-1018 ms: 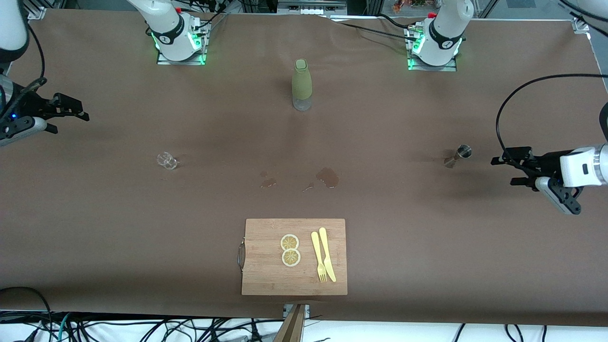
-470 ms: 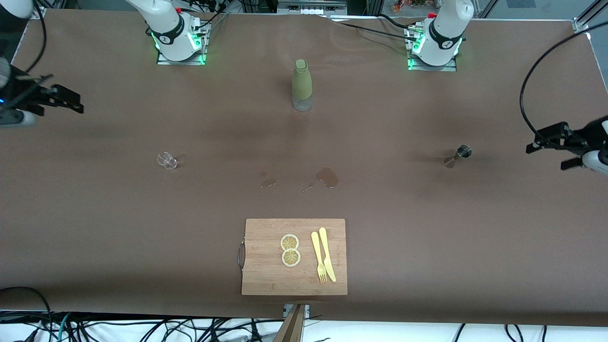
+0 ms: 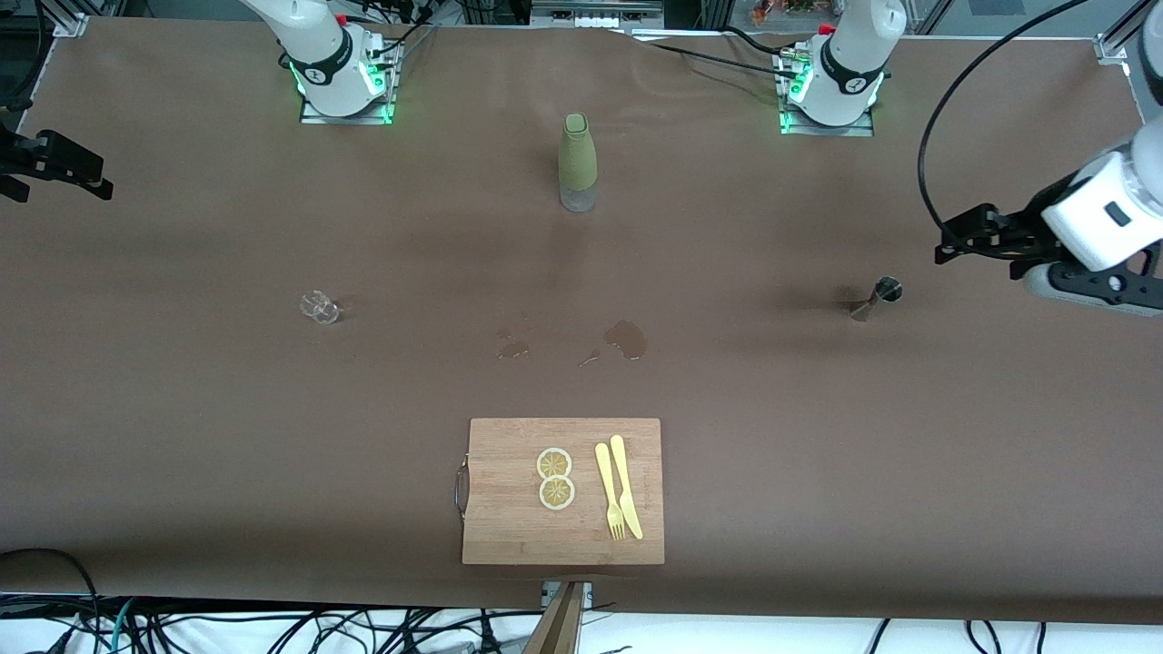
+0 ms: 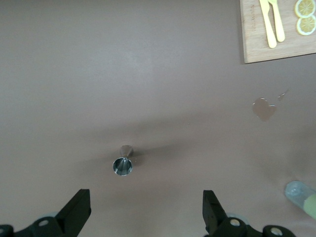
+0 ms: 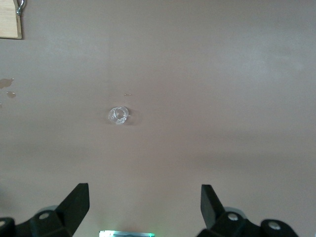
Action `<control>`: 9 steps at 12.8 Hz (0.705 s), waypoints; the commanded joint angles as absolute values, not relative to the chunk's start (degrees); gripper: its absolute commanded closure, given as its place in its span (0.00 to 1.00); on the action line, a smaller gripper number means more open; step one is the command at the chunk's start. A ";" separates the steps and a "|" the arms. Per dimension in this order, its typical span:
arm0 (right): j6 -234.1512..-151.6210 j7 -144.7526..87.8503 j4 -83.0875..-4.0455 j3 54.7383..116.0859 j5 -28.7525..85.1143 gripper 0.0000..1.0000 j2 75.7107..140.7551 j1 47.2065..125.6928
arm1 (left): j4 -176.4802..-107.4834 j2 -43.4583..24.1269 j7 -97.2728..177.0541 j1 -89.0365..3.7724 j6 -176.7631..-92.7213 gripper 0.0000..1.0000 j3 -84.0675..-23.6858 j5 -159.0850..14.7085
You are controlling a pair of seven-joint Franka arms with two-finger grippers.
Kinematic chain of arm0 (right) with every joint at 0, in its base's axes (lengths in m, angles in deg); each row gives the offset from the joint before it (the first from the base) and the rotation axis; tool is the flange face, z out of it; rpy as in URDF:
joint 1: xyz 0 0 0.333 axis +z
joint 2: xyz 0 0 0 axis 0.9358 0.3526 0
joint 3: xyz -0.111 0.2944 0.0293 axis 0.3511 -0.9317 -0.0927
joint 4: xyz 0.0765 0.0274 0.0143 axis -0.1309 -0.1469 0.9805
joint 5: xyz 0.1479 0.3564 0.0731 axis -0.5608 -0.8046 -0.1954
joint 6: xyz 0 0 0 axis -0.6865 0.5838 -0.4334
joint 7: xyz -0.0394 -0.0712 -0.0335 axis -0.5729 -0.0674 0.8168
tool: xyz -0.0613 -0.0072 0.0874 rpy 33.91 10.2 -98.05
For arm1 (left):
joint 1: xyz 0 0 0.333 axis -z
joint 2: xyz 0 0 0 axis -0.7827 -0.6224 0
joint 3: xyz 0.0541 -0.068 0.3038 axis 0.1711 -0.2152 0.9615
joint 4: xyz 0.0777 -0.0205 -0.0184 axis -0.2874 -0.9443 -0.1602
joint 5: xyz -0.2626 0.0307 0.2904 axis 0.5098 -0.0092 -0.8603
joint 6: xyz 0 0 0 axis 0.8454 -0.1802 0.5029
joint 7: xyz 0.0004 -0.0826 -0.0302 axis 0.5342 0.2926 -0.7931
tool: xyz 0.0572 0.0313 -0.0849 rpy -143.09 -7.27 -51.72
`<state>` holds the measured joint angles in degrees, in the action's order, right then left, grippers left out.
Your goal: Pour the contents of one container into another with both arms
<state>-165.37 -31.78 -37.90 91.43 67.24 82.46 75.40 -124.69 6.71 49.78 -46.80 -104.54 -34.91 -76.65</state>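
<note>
A: Steel measuring cup stands upright near the tabletop's left-arm edge; glass cup stands upright toward the right-arm edge. Wet patches lie between them, nearer the cutting board.

B: Claw status?

A: Left claw hangs over the tabletop near the measuring cup, released, fingers wide apart in the left wrist view, nothing between them. Right claw hangs over the right-arm edge, likewise spread and holding nothing.

B: Handling notes?

A: Measuring cup: probably light, rigid, smooth, narrow at the waist; grip across the waist to limit slipping. Glass cup: small, clear, likely fragile and slick; grip the wall squarely with moderate force.

B: Stage?

A: Undetermined. Both containers standing free and wet patches present fit either pouring ahead or pouring completed.
</note>
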 commanded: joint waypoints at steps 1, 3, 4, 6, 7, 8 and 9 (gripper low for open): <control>-165.42 -28.71 -37.79 91.13 66.43 0.00 82.57 74.80 | -125.59 9.10 48.45 -47.02 -103.01 0.00 -35.20 -78.89; -165.42 -28.17 -38.06 90.95 65.91 0.00 82.48 74.80 | -126.11 9.01 48.45 -47.55 -103.01 0.00 -34.94 -78.81; -165.42 -27.99 -38.06 90.08 65.21 0.00 82.57 74.54 | -126.47 9.10 48.45 -47.55 -103.01 0.00 -34.94 -78.81; -165.51 -28.08 -37.18 88.23 64.85 0.00 84.32 72.71 | -126.91 9.01 48.45 -47.64 -103.01 0.00 -34.94 -78.72; -165.68 -27.64 -37.18 85.79 64.59 0.00 84.50 72.26 | -126.91 9.01 48.45 -47.64 -103.01 0.00 -34.94 -78.63; -165.94 -25.98 -37.18 84.11 64.76 0.00 84.51 71.90 | -126.91 9.01 48.45 -47.64 -103.10 0.00 -34.94 -78.72; -166.12 -24.58 -37.36 83.92 64.85 0.00 84.51 71.81 | -126.82 8.93 48.54 -47.64 -103.10 0.00 -34.94 -78.81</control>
<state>-165.82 -27.13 -37.97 86.36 65.49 84.21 73.40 -125.95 7.86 49.09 -47.51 -103.14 -34.61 -77.04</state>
